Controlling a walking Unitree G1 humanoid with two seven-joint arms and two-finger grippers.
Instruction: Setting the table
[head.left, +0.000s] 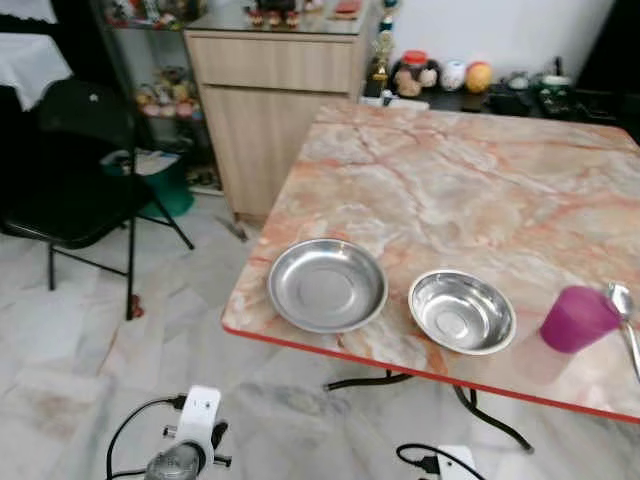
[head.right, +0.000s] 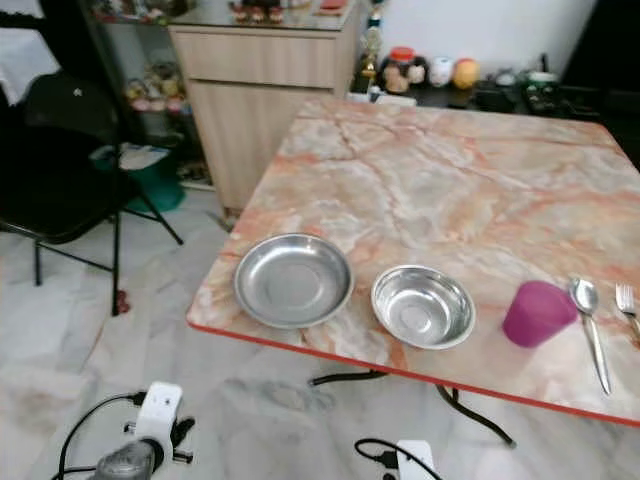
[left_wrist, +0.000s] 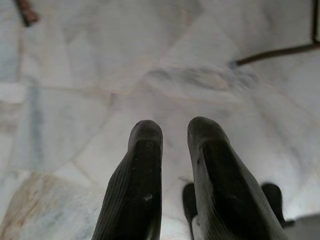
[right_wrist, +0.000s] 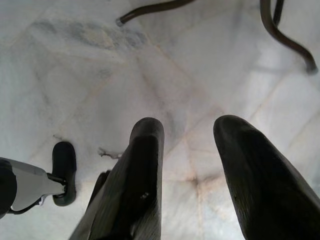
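Note:
On the orange marble table (head.left: 450, 180), near its front edge, a steel plate (head.left: 327, 285) lies to the left of a steel bowl (head.left: 462, 311). Right of the bowl stands a purple cup (head.left: 578, 318), then a spoon (head.right: 588, 310) and a fork (head.right: 628, 300) at the edge of the picture. Both arms hang below the table edge over the floor. My left gripper (left_wrist: 174, 131) points at the floor tiles, its fingers a narrow gap apart and empty. My right gripper (right_wrist: 187, 132) is open wider, also empty, above the floor near the table's legs (right_wrist: 150, 9).
A black folding chair (head.left: 80, 170) stands on the left, with a green bin (head.left: 170, 185) behind it. A wooden cabinet (head.left: 270, 100) stands beyond the table's far left corner. Small ornaments line a low shelf (head.left: 470, 85) at the back. Pale marble floor (head.left: 100, 380) lies before the table.

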